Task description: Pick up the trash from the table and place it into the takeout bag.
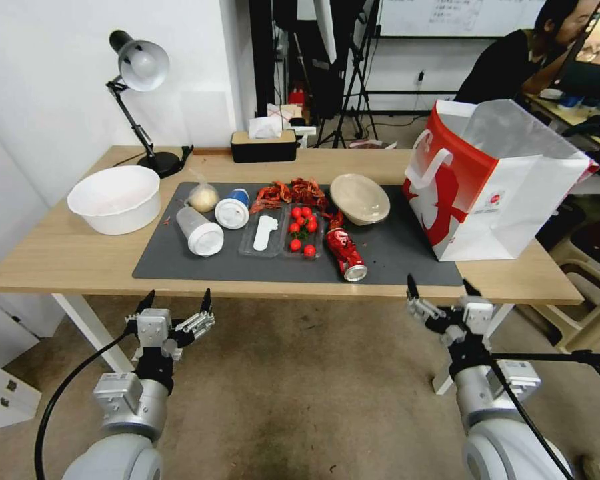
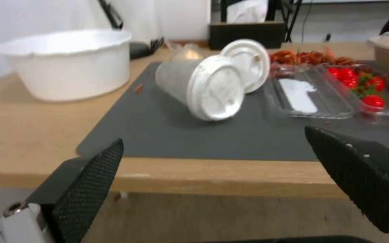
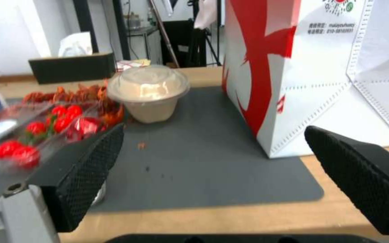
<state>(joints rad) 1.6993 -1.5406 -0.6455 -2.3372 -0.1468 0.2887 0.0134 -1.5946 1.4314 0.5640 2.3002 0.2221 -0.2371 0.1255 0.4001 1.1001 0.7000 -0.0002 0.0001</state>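
Observation:
On the dark mat (image 1: pixel 393 257) of the table (image 1: pixel 53 257) lies the trash: a crushed red can (image 1: pixel 345 253), a beige paper bowl (image 1: pixel 359 198), a clear cup with white lid (image 1: pixel 199 231) on its side, a blue-white cup (image 1: pixel 233 209) and a small clear bag with a yellowish lump (image 1: pixel 203 196). The red and white takeout bag (image 1: pixel 493 187) stands open at the table's right end. My left gripper (image 1: pixel 177 301) is held open just in front of the front edge, above table height, facing the clear cup (image 2: pixel 203 87). Right gripper (image 1: pixel 441 287) is open too, facing the bowl (image 3: pixel 148 91) and bag (image 3: pixel 311 74).
A clear tray of cherry tomatoes (image 1: pixel 302 230) sits mid-mat with red crayfish shells (image 1: pixel 290 192) behind it. A large white bowl (image 1: pixel 115 198) stands at the left, a desk lamp (image 1: pixel 140 67) and black tissue box (image 1: pixel 263 143) along the back edge. Stools stand right of the table.

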